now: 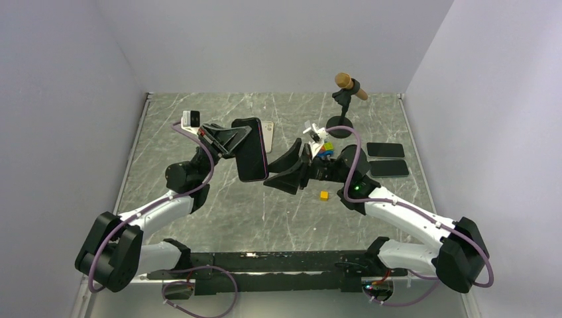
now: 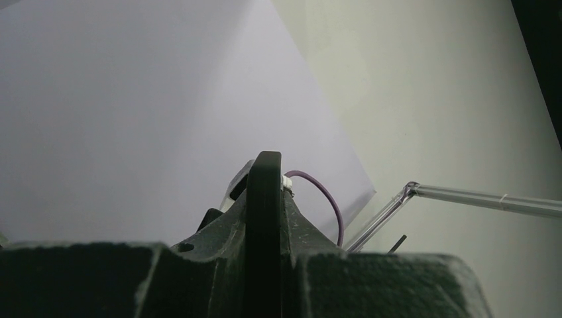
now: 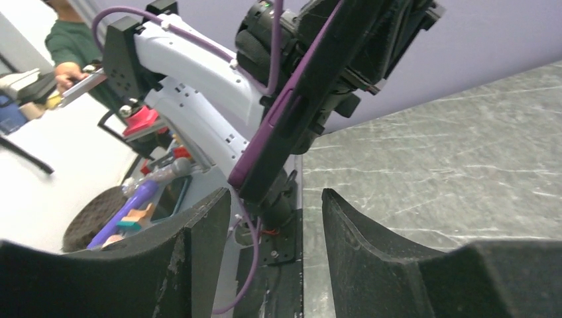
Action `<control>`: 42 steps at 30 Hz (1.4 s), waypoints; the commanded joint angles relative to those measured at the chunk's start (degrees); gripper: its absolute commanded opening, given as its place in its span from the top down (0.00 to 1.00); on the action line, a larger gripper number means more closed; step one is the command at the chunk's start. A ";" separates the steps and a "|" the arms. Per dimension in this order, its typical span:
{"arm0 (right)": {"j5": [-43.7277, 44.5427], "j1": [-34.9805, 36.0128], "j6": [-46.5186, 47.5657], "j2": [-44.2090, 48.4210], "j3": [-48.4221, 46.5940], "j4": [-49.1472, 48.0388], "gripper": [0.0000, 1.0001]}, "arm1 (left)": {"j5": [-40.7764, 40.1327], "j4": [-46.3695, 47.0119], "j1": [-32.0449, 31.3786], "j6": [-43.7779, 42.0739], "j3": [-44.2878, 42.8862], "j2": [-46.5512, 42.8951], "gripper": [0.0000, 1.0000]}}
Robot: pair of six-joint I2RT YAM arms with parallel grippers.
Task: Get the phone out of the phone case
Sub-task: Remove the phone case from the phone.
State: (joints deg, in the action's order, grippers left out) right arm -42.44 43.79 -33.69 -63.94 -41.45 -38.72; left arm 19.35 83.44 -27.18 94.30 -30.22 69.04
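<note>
Standing by the rig, I see a phone (image 1: 250, 151) in a purple phone case (image 3: 265, 142) held up in the air near the middle of the workspace, well clear of the marble table (image 1: 265, 215). It stands almost on end, leaning a little, w/ its dark face toward the overhead camera.

The left gripper (image 1: 238, 139) is pinched tight across the phone's upper half, one pad on each face. Its own wrist view shows the phone edge-on, wedged btwn the pads. The right gripper (image 3: 275, 199) is spread apart. Its two black fingers (image 3: 199, 245) flank the gap just below the phone's free lower end and touch nothing yet.

Handling, as I judge it: the phone is light and stiff but has a glass face, so a drop from here could crack it. The case looks like soft rubbery stuff w/ a flexible lip (grippy, not slick). The best hold is prob. the case rim at a free lower corner, peeling it back. One risk is that the left clamp presses case and phone together, which may resist the peel.

Pose: the left arm is bent at the elbow, forearm reaching up and away, wrist turned inward. The right arm comes in low from the right, w/ its gripper aimed left at the phone.
</note>
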 commanded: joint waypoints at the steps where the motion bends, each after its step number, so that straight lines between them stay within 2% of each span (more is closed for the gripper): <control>1: -6.55 -0.03 -2.51 -0.25 -2.66 -7.25 0.44 | 1.22 11.83 0.10 2.33 -2.00 -1.01 1.00; 3: -6.21 -0.04 -3.14 -0.05 -2.24 -8.13 0.46 | 2.00 11.83 0.03 2.58 -2.37 -0.76 1.00; 12: -5.23 -0.46 0.98 -3.29 -4.59 -3.81 0.85 | 7.19 11.92 0.10 5.81 -4.83 -0.77 1.00; 23: -8.90 -1.71 4.03 -7.54 -5.57 -5.55 0.92 | 10.21 12.01 -0.07 8.96 -5.79 -2.85 1.00; 25: -8.05 -2.19 4.76 -7.52 -5.95 -4.64 0.92 | 10.73 12.00 -0.06 9.20 -5.81 -3.10 1.00; 27: -3.46 -2.25 6.10 -7.38 -7.82 1.34 0.92 | 11.52 11.88 -0.07 8.93 -5.86 -3.23 1.00; 30: 12.52 -1.50 6.04 -7.41 -10.63 10.66 0.84 | 10.25 11.04 -0.78 7.17 -4.39 -4.00 1.00; 32: 21.14 -0.07 3.92 -7.51 -10.33 11.56 0.71 | 7.99 10.62 -1.83 5.57 -3.29 -4.20 1.00; 34: 21.60 1.10 3.16 -8.55 -9.89 8.90 0.55 | 7.58 11.17 -2.59 4.95 -3.62 -3.02 1.00; 35: 21.67 1.60 2.58 -9.18 -9.94 7.97 0.53 | 7.74 11.81 -2.66 5.23 -4.01 -2.24 1.00; 42: 17.66 3.83 -2.80 -13.38 -12.19 2.77 0.56 | 8.18 11.61 -3.77 3.16 -5.80 0.13 1.00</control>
State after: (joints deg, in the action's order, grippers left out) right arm -38.00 47.09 -36.16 -73.03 -49.91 -33.12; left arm 23.81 83.31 -25.82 95.90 -32.77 69.60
